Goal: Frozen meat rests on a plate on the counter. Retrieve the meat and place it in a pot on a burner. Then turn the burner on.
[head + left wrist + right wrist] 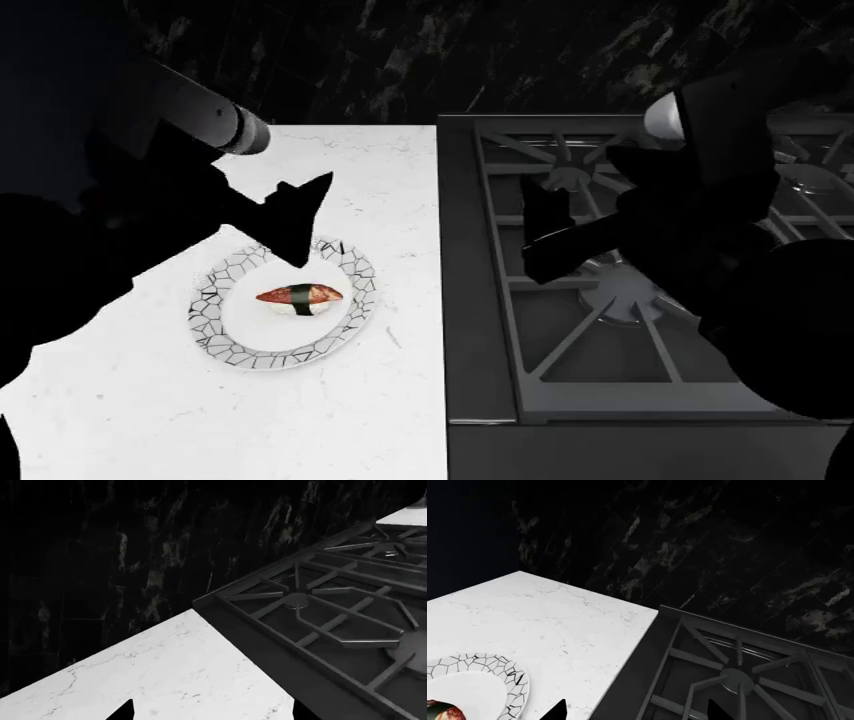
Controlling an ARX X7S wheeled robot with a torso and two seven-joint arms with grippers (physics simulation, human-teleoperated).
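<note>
The meat [302,297], red-orange and white with a dark band, lies in the middle of the white plate [227,345] with the cracked-line rim, on the white counter [387,420]. My left gripper [304,190] is open and empty, above the plate's far edge; in the left wrist view its fingertips [125,711] stand wide apart over bare counter [187,670]. My right gripper [527,235] is open and empty over the left part of the stove. The right wrist view shows the plate [506,676] and an end of the meat [442,712]. The pot is not clearly in view.
The dark stove [467,300] adjoins the counter on the right, with cast-iron grates and grey burner caps [625,295]. A back-left burner [297,600] shows in the left wrist view and in the right wrist view [737,674]. A dark marble wall [441,60] runs behind.
</note>
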